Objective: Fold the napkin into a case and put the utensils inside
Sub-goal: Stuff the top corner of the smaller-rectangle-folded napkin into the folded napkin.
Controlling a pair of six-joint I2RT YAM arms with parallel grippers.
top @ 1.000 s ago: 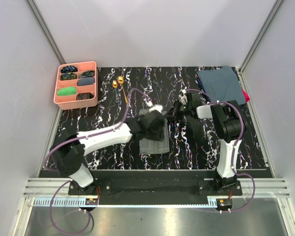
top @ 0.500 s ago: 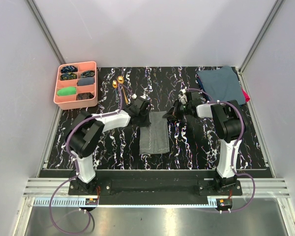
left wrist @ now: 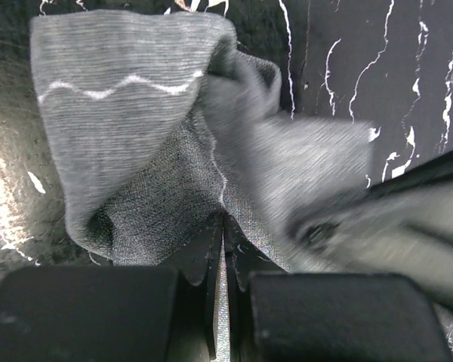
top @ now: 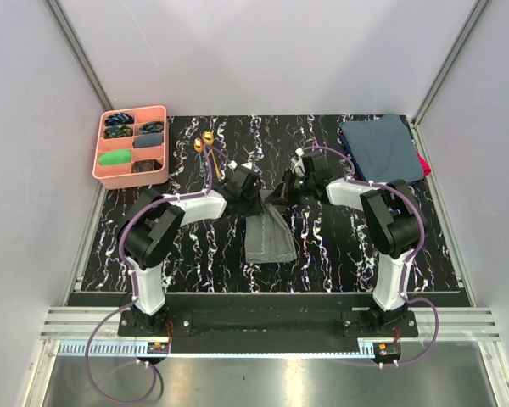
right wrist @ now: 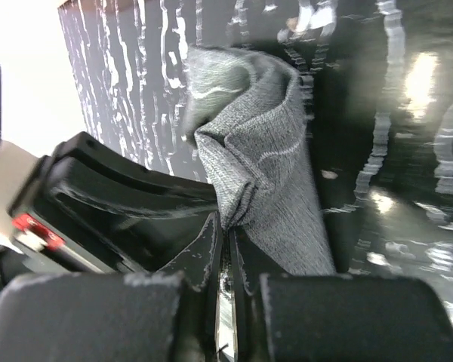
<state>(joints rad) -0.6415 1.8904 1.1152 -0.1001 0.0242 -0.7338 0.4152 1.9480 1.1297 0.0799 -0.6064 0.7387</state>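
**Left gripper (left wrist: 223, 226) and right gripper (right wrist: 225, 226) lift far end of napkin (top: 270, 237) mid-fold**

Both grippers are clamped nearly closed on the grey cloth, each with a thin fold of fabric nipped between its fingertips, as the wrist views show. They meet close together over the middle of the desk (top: 348, 254), the left one coming in from the left and the right one from the right.

The napkin lies as a narrow strip at the desk's centre. Its long axis runs from the near edge toward the far edge, leaning slightly. The near end rests flat and spreads a little wider. The far end is gathered, raised off the surface and bunched between the two grippers, with its pale stitched hem curling over on top.

The step in hand appears to be the folding itself: the strip is not yet a finished flat pocket. The next move likely calls for both arms to carry the raised end together, at matching height and pace, so the hem lands square on the flat part rather than twisted. The bunched cloth may also need smoothing once it is set down.

The utensils (top: 205, 141) lie untouched well apart from the cloth, toward the far left, just beside the pink tray (top: 132, 110). A blue cloth (top: 380, 146) sits at the far right corner.
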